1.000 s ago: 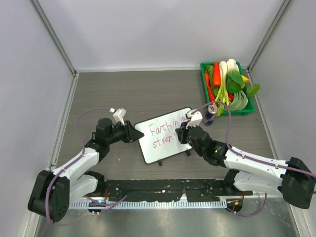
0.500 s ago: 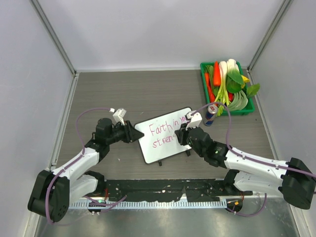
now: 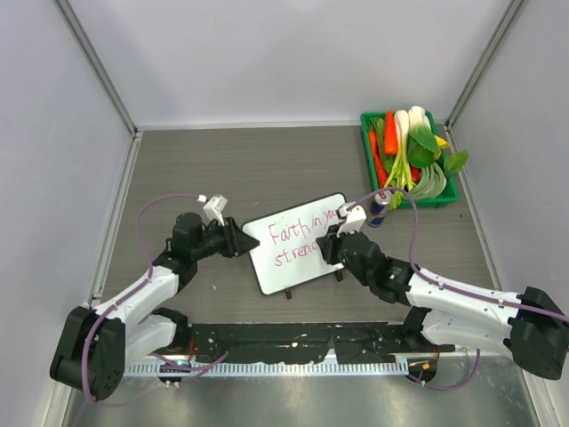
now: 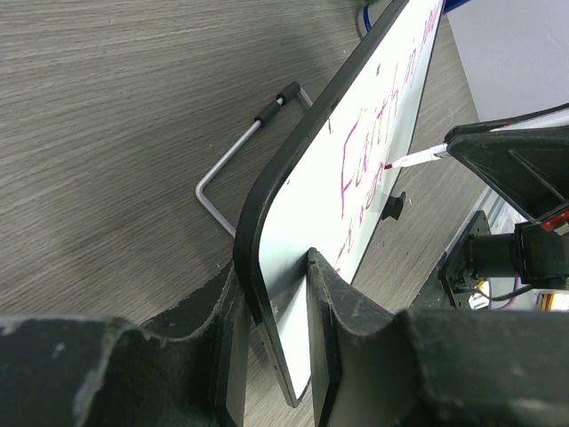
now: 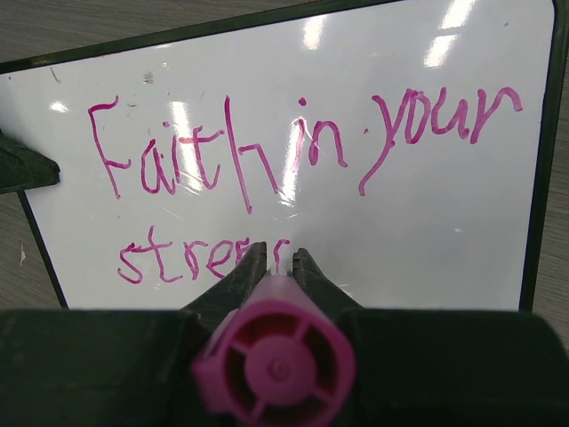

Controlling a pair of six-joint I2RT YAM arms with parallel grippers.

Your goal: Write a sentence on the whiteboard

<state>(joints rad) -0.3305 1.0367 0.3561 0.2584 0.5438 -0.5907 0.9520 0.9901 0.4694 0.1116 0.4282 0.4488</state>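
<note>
Light in the top view is bright, even and soft; the arms [image 3: 142, 294] throw only faint shadows on the tabletop [image 3: 267, 160]. In the right wrist view, white glare streaks lie on the board [image 5: 444, 222] just beyond the fingers [image 5: 240, 280], washing out parts of the pink writing [image 5: 302, 147]. The marker [image 5: 274, 365] between those fingers, nearest the lens, looks slightly soft. In the left wrist view the fingers [image 4: 338, 302] are dark and soft-edged, and the board's end farthest from them bleaches to white.
</note>
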